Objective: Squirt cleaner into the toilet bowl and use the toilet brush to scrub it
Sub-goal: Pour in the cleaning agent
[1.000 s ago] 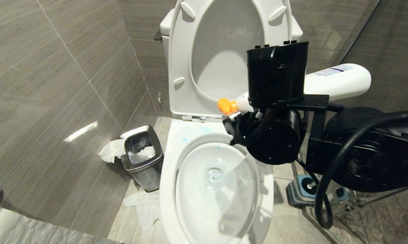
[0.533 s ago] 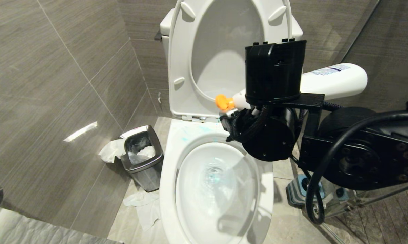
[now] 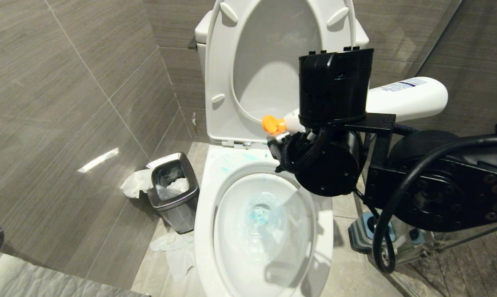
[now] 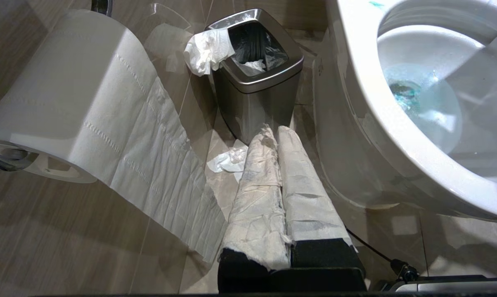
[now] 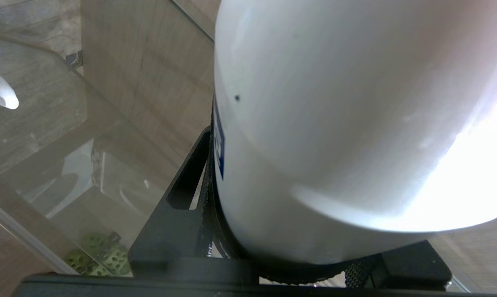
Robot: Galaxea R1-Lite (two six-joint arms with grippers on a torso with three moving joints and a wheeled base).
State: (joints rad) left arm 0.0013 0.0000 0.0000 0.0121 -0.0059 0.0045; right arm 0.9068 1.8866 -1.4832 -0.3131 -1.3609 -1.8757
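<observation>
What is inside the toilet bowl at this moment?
Water in the toilet bowl, tinted with blue cleaner around the drain, plus teal specks on the rim. The right arm covers the bowl's far right edge.

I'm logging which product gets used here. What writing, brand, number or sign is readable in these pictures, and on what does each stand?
Nothing can be read.
White plastic cleaner bottle with orange nozzle, held over the white porcelain toilet bowl: a printed label with dark blue marking, too small and blurred to read.
The same label's blue edge in the right wrist view: no legible letters.
Steel waste bin: no text seen.
</observation>
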